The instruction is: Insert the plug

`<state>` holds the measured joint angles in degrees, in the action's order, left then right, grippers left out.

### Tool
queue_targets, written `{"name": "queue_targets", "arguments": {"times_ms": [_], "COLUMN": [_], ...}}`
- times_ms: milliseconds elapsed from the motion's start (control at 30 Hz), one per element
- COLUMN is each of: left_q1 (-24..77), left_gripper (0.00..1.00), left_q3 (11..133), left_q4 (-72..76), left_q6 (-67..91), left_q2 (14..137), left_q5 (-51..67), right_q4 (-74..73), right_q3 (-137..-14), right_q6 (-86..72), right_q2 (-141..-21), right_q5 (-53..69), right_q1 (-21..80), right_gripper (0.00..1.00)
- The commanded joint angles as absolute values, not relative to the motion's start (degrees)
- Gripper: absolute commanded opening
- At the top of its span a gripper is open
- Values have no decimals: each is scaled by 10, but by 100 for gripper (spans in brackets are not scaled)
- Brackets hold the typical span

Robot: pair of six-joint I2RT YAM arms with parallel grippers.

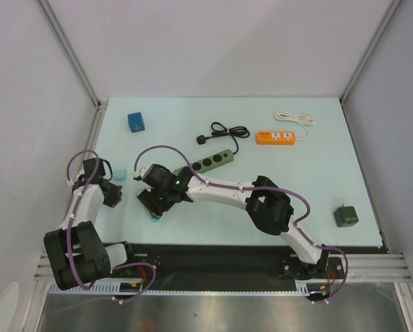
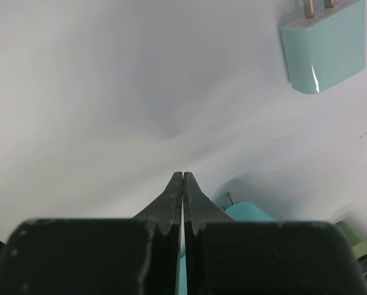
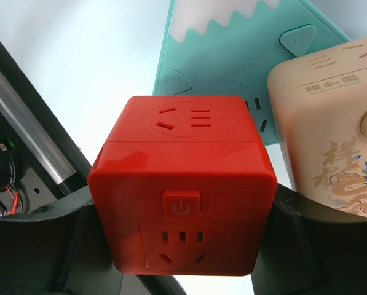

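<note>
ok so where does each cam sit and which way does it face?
Top external: fixed above and behind the bases, looking down on the table; left arm and right arm show.
Left wrist: on the left arm, looking along the shut left claw toward a teal plug adapter.
Right wrist: looking past the right claw, closed on a red socket cube.
Shared: top and left wrist both show the teal plug adapter.

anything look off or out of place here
Nothing spilled or damaged. Oddly, the right gripper clamps a red socket cube rather than an obvious plug, while the left gripper is shut on nothing, a teal adapter lying loose ahead of it.
</note>
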<state>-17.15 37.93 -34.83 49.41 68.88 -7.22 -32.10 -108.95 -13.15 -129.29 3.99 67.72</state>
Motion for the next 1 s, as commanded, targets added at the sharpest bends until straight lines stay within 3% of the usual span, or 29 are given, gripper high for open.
{"name": "queue_targets", "arguments": {"times_ms": [0,600,967], "left_q1": [-178,-178,-178], "left_gripper": [0,1,0], "left_q3": [375,376,378], "left_q4": [-338,-338,-338], "left_q6": [483,483,484], "left_q2": [675,676,680], "left_q5": [-77,-77,-81], "right_q4": [-327,-343,-411], "right_q3": [-1077,-1078,-1144], "right_q6": [-116,-98,-58], "right_q2": [-1274,-1267,-1294], "right_q5": [40,54,43], "right_q1": [683,693,700], "right_gripper": [0,0,0]}}
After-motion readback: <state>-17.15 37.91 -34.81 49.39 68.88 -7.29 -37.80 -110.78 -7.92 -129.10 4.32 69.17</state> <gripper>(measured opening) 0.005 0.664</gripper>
